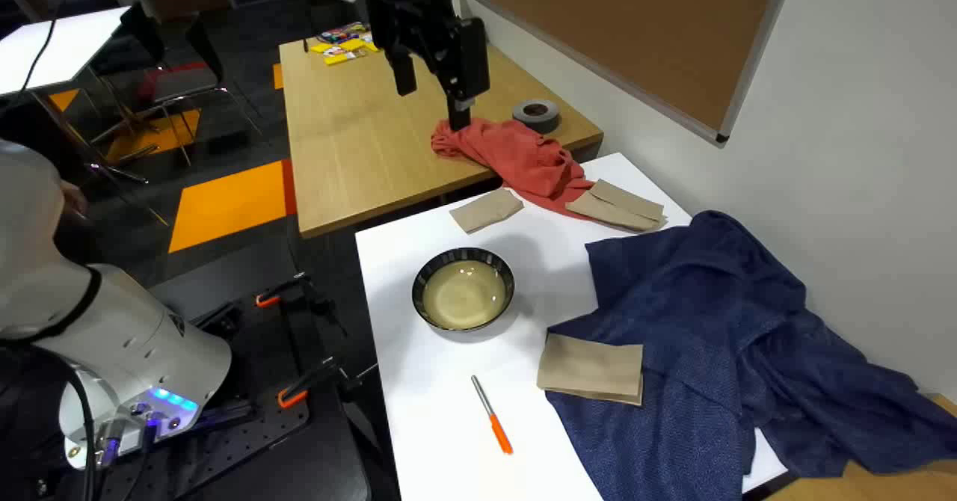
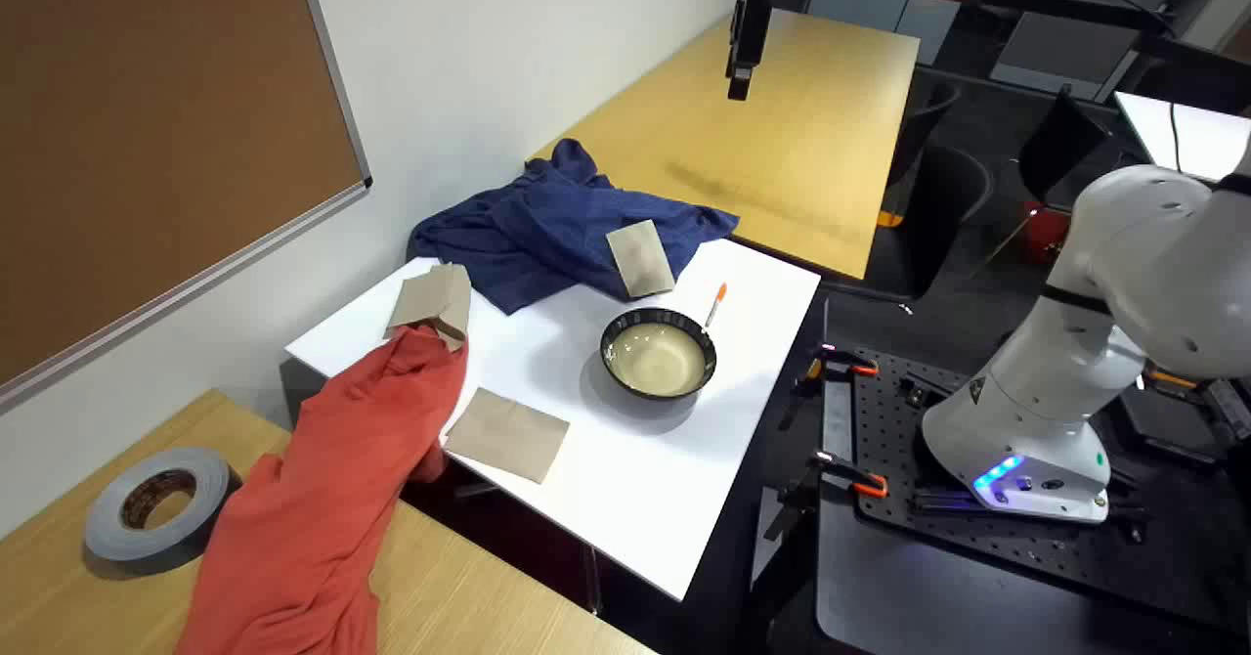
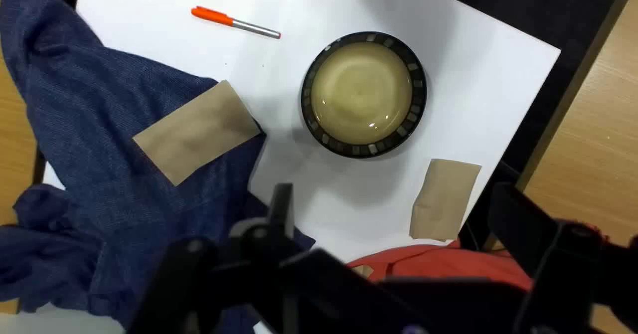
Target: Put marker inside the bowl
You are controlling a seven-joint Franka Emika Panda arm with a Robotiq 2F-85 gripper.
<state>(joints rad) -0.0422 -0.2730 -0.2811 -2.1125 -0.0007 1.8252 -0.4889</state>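
The marker [image 1: 492,416], with an orange cap and silver barrel, lies on the white table beside the bowl, apart from it. It also shows in an exterior view [image 2: 715,307], partly behind the bowl rim, and in the wrist view [image 3: 233,22]. The bowl [image 1: 463,293], dark-rimmed with a cream inside, stands upright with nothing in it; it also shows in an exterior view [image 2: 657,356] and in the wrist view [image 3: 361,93]. My gripper [image 1: 431,105] is open and empty, high above the table; its spread fingers show in the wrist view [image 3: 398,202] and its tip in an exterior view [image 2: 740,78].
A dark blue cloth [image 1: 695,336] with a brown paper piece [image 1: 591,369] on it lies beside the marker. A red cloth [image 1: 523,158], more brown paper [image 1: 486,210] and a grey tape roll [image 1: 536,114] lie at the opposite end. A wall with a corkboard [image 1: 635,30] runs alongside.
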